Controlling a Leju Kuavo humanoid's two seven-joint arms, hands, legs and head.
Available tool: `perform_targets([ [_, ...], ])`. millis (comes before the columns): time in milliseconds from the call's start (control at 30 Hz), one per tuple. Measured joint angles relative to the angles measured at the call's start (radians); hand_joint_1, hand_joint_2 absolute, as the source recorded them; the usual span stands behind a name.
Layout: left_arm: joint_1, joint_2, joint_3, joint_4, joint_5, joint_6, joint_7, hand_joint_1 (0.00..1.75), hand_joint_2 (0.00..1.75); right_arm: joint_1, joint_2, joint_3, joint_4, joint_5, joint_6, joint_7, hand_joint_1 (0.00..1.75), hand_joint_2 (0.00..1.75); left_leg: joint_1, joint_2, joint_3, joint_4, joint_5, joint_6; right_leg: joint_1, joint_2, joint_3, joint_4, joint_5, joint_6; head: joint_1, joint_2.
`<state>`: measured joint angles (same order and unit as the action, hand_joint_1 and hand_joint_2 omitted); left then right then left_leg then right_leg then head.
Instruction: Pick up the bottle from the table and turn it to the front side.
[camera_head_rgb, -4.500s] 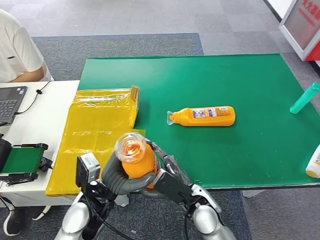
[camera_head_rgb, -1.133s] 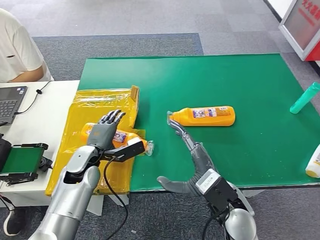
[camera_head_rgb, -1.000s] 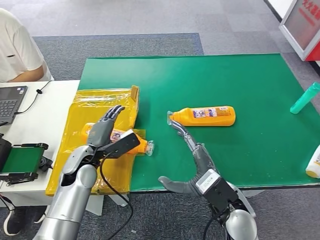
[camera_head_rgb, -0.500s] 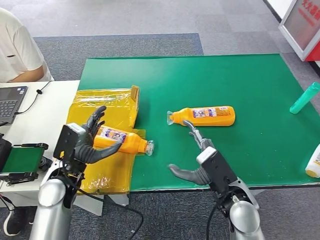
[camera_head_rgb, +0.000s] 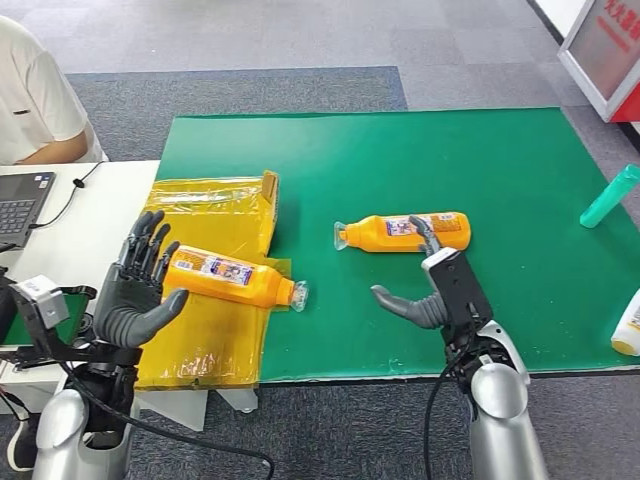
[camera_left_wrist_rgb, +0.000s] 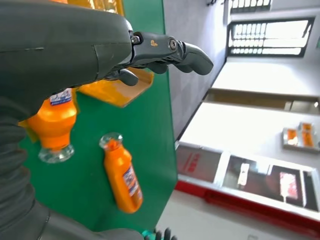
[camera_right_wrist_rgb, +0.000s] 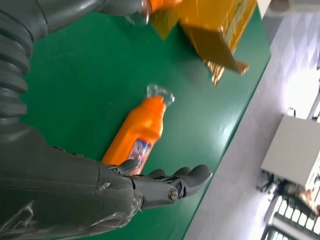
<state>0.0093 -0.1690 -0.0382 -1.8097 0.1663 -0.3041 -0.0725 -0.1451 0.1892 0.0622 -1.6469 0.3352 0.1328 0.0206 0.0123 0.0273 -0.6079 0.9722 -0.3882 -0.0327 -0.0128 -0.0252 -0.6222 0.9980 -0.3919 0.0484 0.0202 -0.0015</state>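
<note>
An orange bottle (camera_head_rgb: 226, 275) with a clear cap lies on its side on the yellow-taped cardboard, label up, cap toward the green mat (camera_head_rgb: 490, 150). My left hand (camera_head_rgb: 138, 288) hovers open just beyond the bottle's base, fingers spread, holding nothing. A second orange bottle (camera_head_rgb: 407, 232) lies on the mat. My right hand (camera_head_rgb: 432, 292) is open just in front of it, fingertips over its near side. In the left wrist view, the left hand (camera_left_wrist_rgb: 94, 45) is above both bottles (camera_left_wrist_rgb: 53, 125). From the right wrist, the right hand (camera_right_wrist_rgb: 98, 187) is beside the second bottle (camera_right_wrist_rgb: 137, 135).
A teal bottle (camera_head_rgb: 610, 196) and a white bottle (camera_head_rgb: 628, 325) lie at the mat's right edge. Left of the mat is a white table with a laptop (camera_head_rgb: 23, 200), a small green-belted device (camera_head_rgb: 45, 318) and a seated person (camera_head_rgb: 34, 95).
4.5 s ago both hands held the bottle upright; it now lies on the yellow-taped cardboard. The left hand has drawn back to the left, and the right hand has moved right toward the second bottle.
</note>
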Motion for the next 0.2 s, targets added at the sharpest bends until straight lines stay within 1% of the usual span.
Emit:
perform_targets([
  [100, 0.001, -0.003, 0.002, -0.004, 0.006, 0.001, 0.007, 0.00, 1.75, -0.004, 0.001, -0.006, 0.002, 0.008, -0.006, -0.001, 0.00, 1.75, 0.000, 0.000, 0.000, 0.000, 0.000, 0.000, 0.000, 0.000, 0.000, 0.000, 0.000, 0.000, 0.000, 0.000],
  [200, 0.024, -0.012, 0.009, -0.022, 0.014, -0.011, 0.028, 0.00, 1.75, -0.034, 0.012, -0.068, 0.010, 0.057, -0.034, -0.021, 0.00, 1.75, 0.000, 0.000, 0.000, 0.000, 0.000, 0.000, 0.000, 0.000, 0.000, 0.000, 0.000, 0.000, 0.000, 0.000],
])
